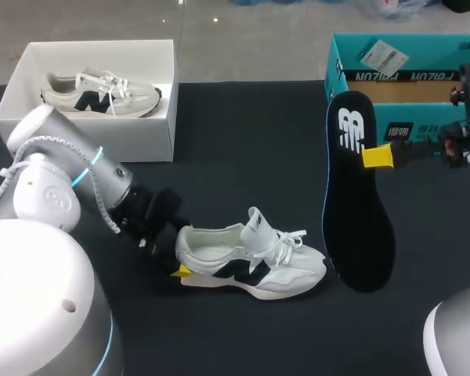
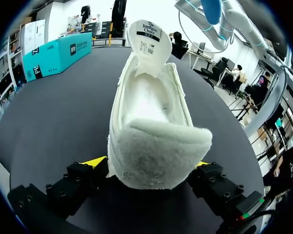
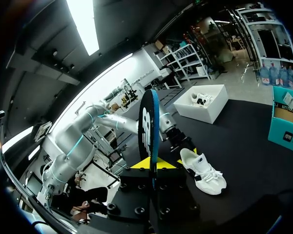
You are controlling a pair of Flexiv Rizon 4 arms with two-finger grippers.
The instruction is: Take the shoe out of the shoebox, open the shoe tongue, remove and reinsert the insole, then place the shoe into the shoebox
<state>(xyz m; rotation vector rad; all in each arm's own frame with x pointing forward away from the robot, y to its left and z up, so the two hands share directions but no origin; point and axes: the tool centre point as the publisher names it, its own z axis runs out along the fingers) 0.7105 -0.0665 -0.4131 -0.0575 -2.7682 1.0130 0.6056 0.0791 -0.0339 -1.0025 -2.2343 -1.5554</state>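
The head camera looked down from behind on the table (image 1: 243,141). The left wrist camera sat close behind the shoe (image 2: 151,122); the right saw that shoe farther off, past the insole (image 3: 149,126).

Silver left arm (image 1: 63,157), cyan-ringed, black yellow-tipped tool (image 1: 179,261).

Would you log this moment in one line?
left hand: shut on shoe | right hand: shut on insole, outside shoe | tongue: open

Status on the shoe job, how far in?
Done: shoe out on the table, tongue pulled up, insole out. In hand: right claw holds the insole aloft; left claw grips the shoe's heel. Left: reinsert insole, box the shoe.
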